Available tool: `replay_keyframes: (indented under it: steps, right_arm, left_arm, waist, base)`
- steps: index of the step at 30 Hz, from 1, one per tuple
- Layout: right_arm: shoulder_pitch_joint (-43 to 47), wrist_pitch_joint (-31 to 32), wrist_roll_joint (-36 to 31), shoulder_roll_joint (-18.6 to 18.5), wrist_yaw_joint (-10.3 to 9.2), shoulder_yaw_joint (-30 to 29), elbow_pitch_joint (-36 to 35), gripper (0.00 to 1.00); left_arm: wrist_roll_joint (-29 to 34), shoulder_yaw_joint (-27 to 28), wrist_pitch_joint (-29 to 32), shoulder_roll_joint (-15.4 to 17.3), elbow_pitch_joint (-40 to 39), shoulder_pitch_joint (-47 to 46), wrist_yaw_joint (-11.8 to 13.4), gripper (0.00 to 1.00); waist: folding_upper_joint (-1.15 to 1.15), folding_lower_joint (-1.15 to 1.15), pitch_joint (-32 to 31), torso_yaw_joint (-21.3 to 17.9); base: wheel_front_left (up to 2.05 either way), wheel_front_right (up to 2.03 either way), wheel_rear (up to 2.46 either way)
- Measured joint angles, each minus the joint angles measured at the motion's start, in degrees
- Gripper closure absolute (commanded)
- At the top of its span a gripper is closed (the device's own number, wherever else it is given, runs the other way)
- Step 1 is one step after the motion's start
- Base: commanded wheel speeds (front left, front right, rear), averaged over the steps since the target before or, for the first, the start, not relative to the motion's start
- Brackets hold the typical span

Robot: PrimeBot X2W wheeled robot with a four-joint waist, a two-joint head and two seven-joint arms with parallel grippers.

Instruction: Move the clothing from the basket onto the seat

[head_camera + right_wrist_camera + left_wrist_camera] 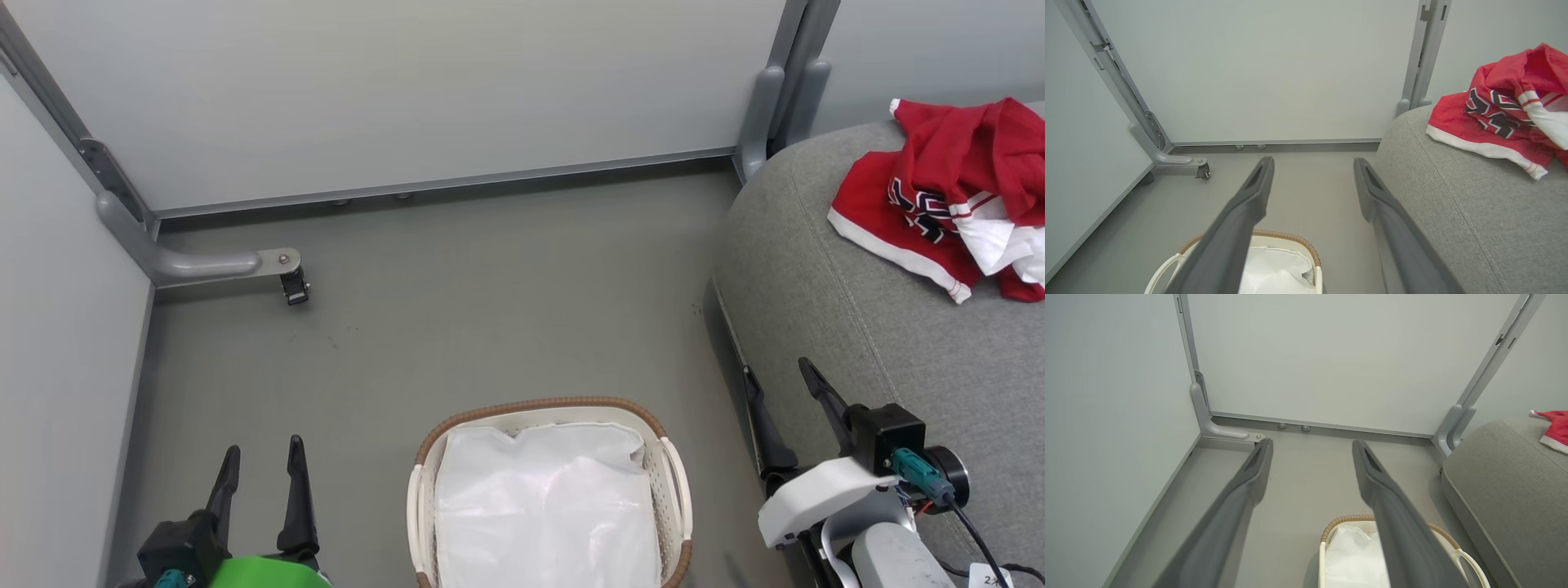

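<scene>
Clothing (939,192) lies in a crumpled red heap on the seat (857,343), toward its far right, well apart from the basket (540,403). Basket stands on the floor (490,286) between the 2 hands, near the seat's rounded front edge. Inside it, white liner (547,506); no red fabric in the part that the head view and both wrist views show, though the basket's near end is cut off by the frame edge.

Left hand (263,447) hangs low over the floor, left of the basket, fingers apart, holding nothing. Right hand (775,369) sits at the seat's front edge, right of the basket, fingers apart, nothing between them.

Judgement: task looks done or very nearly so; garments are on the cushion and the basket appears bare but for its liner. Left, if anything: check the hidden near end of the basket for a last piece. Heap is rumpled but lies well in from the seat's rounded edge, so slipping off seems unlikely
</scene>
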Motion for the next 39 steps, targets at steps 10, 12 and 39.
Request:
replay_keyframes:
  steps: [10,12,39]
  right_arm:
    - [0.17,0.0,0.03,-0.03,0.0,0.7,1.05,0.0]
    - [0.19,0.0,0.02,-0.03,0.0,0.71,1.08,0.0]
    - [2.46,1.25,3.77,0.33,0.0,0.96,3.49,1.0]
  left_arm:
    - [-0.01,-0.46,0.0,-0.04,0.76,0.32,-0.44,0.0]
    - [-0.03,-0.56,0.0,-0.04,0.8,0.33,-0.44,0.0]
    - [-4.45,-0.94,1.24,-0.31,3.91,0.37,-0.43,1.0]
  waist:
    - [0.0,0.0,-1.25,0.01]
    - [0.0,0.0,-1.34,0.02]
    - [0.0,0.0,-1.6,0.12]
  base:
    - [0.0,0.0,0.0]
    - [0.0,0.0,0.0]
    - [0.0,0.0,0.0]
